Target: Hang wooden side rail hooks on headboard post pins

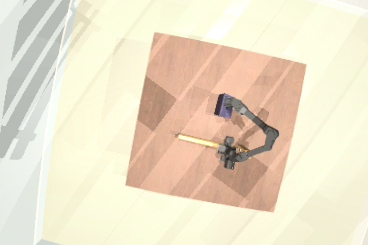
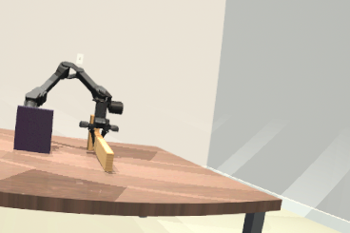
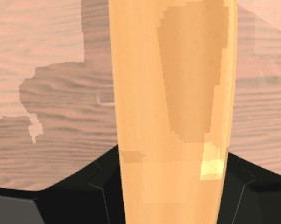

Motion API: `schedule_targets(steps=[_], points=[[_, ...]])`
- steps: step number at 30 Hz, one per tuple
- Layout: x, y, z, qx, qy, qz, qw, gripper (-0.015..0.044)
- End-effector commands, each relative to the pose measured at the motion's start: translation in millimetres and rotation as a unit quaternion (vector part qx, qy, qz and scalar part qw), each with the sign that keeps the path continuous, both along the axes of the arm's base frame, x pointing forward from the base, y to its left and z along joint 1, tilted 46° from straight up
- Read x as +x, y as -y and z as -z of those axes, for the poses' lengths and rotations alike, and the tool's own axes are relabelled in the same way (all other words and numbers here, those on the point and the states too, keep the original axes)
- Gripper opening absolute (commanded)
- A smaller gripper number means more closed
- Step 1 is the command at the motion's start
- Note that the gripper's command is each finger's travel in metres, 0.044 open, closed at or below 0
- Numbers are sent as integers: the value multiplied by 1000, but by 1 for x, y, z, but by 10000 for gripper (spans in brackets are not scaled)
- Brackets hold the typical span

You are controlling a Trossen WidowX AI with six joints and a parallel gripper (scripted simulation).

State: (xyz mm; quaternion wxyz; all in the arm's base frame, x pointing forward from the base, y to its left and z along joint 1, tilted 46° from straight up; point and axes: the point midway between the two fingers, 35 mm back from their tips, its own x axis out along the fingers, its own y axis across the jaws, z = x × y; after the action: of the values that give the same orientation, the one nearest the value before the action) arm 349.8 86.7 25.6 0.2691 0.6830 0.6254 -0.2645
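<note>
- Claw (image 1: pixel 228 152) (image 2: pixel 99 134) (image 3: pixel 161 143): clasping the long, straight-edged wooden rail (image 1: pixel 197 140) (image 2: pixel 104 152) (image 3: pixel 141 100).
- Dark purple block (image 1: pixel 223 106) (image 2: pixel 33 129): flat-faced, inward from the wood-grained counter's (image 1: pixel 175 59) (image 2: pixel 190 180) (image 3: pixel 56 30) edges.

Smooth pale wood on the rail (image 1: pixel 197 140) (image 2: pixel 104 152) (image 3: pixel 141 100); streaky brown woodgrain on the tabletop (image 1: pixel 175 164) (image 2: pixel 157 186) (image 3: pixel 36 30); matt, dark purple block (image 1: pixel 220 105) (image 2: pixel 33 129)

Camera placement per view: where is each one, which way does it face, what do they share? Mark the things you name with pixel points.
Top: high above the table (image 1: pixel 165 64) (image 2: pixel 200 196), facing down; whole arm visible.
Exterior: off to one side, slightly above tabletop level, facing across; arm and gripper (image 1: pixel 228 153) (image 2: pixel 99 137) (image 3: pixel 161 143) visible.
Wrist: on the arm near the gripper, facing along the fingers at the rail (image 1: pixel 197 140) (image 2: pixel 104 153) (image 3: pixel 141 100); only finger parts visible.
Top and exterior share the arm, purple block (image 1: pixel 223 106) (image 2: pixel 33 129) and rail.
</note>
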Motion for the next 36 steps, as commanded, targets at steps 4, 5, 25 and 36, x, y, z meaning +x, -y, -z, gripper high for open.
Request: schedule_targets(steps=[4,5,25,36], points=[[1,0,-3,1,1,3,1000,0],[1,0,-3,1,1,3,1000,0],[1,-2,-4,1,1,3,1000,0],[2,-2,-6,1,1,3,1000,0]])
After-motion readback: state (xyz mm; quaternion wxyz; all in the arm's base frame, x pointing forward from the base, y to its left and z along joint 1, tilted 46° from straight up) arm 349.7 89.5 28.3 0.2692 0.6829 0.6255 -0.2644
